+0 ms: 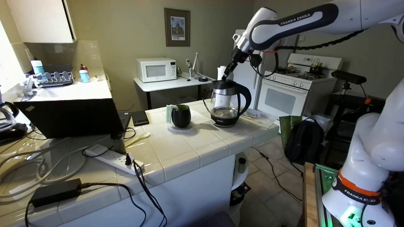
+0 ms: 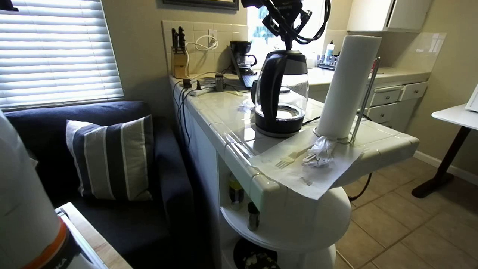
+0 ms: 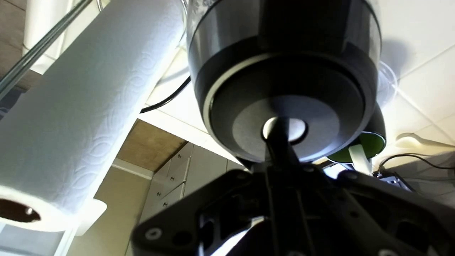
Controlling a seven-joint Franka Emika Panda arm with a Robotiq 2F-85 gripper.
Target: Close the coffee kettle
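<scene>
The coffee kettle [image 1: 224, 120] stands upright on the tiled counter, a clear glass carafe with a dark base and black handle. It also shows in an exterior view [image 2: 282, 125] with its handle toward that camera. Its black lid [image 1: 224, 84] lies level on the top rim. In the wrist view the lid [image 3: 284, 78] fills the upper middle, with a pale round spot at its centre. My gripper [image 1: 224, 77] points down at the lid, fingers together and holding nothing. Its tips [image 3: 279, 125] overlap the pale spot, touching or very near it. The tips show too from the handle side [image 2: 288, 47].
A paper towel roll [image 2: 345, 86] on a metal stand is close beside the kettle. A black mug [image 1: 181, 116] with green inside stands on a clear plate. A plastic fork [image 2: 289, 160] and wrapped cutlery lie on paper near the counter end. A laptop [image 1: 69, 118] stands farther along.
</scene>
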